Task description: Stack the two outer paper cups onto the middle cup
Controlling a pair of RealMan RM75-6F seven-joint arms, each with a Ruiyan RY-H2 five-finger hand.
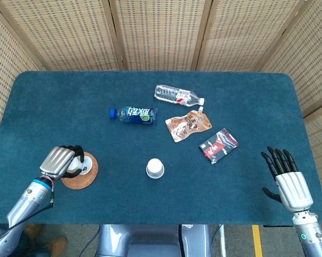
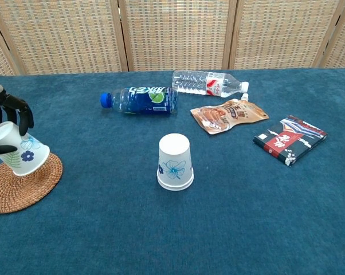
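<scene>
I have the left hand (image 2: 6, 123) near the counter's left edge, fingers (image 2: 22, 114) wrapped around the outer paper cup (image 2: 20, 152), which is mouth-down, tilted and lifted partly clear of the woven coaster (image 2: 23, 186). From the chest view I cannot tell for certain whether its lower rim is touching the coaster, though it looks just clear. The middle cup (image 2: 175, 162) stands inverted and upright toward the front edge of the counter (image 1: 54, 101), about midway along it, well apart from the held cup. The right hand (image 1: 289, 179) hovers over the front right corner, fingers spread, holding nothing. I see only three cups in all, as the middle one is two nested together.

Judgement on the step in hand: this is the lift and carry of the left cup. To do it well I should:
- raise it fully free of the coaster before travelling right, so the coaster is not dragged;
- level the cup so its mouth faces straight down;
- keep the grasp light, since paper walls will crush and then refuse to nest;
- come over the middle cup from above, centred, and lower slowly so it is not knocked over.

The blue bottle (image 1: 133, 114), clear bottle (image 1: 177, 96), snack pouch (image 1: 188, 125) and dark packet (image 1: 219, 145) lie further back, off the carry path.
</scene>
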